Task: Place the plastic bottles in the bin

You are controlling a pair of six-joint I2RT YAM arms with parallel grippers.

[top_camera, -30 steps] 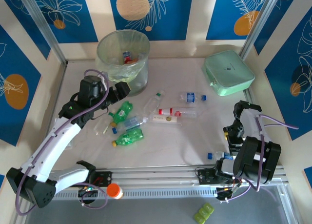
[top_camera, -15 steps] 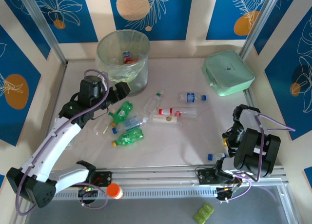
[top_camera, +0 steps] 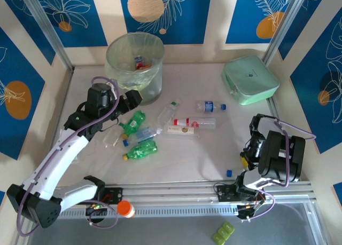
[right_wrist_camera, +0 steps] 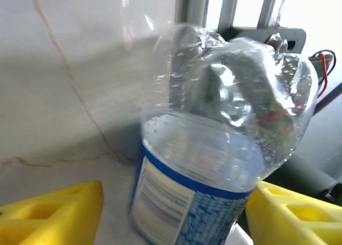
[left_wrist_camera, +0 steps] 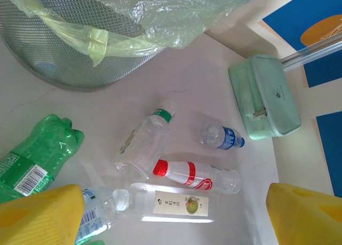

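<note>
Your right end effector sits loose around a bottle; your left end effector is spread wide near the bin.

Bright, even light floods the pale worktop, shadows soft and short around the bin. Next to the bin, the clear bottles show crisp from the left wrist, glare flashing off them. Over to the right wrist: the close bottle is blurred, the yellow fingers out of focus too.

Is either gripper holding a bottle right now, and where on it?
Left gripper: nothing, open. Right gripper straddles the clear blue-labelled bottle at its label band, but a visible gap on one side leaves the hold unconfirmed.
</note>
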